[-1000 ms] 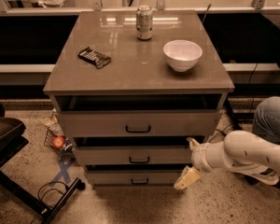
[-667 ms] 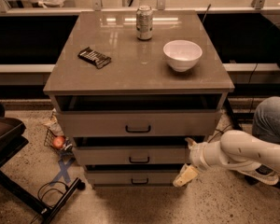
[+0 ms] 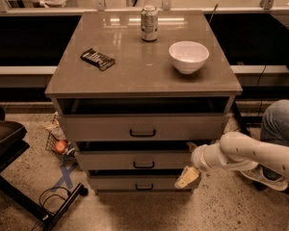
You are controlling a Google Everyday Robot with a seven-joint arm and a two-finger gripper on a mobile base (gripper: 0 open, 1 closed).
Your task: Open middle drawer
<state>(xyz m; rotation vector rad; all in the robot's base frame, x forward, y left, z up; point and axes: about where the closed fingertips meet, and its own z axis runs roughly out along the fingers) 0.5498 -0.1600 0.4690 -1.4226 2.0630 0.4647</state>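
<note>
Camera view shows the wide grey-beige middle drawer [image 3: 111, 160] of the brown table [image 3: 135, 76], between two other drawers. Its small dark bar handle [image 3: 143, 165] lies horizontal, to the left and slightly above the beige claw [image 3: 187, 177], which hangs near the drawer's right lower corner. The claw is open, not clenched.

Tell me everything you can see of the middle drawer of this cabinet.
The middle drawer is the second of three in the grey-beige cabinet. Its front is a plain, flat panel of medium height, with a small dark bar handle at the centre. It sits level, with a dark gap above the front; the inside is not visible. The gripper is by the front's lower right corner in the picture, away from the handle; whether it touches the drawer cannot be told.
</note>
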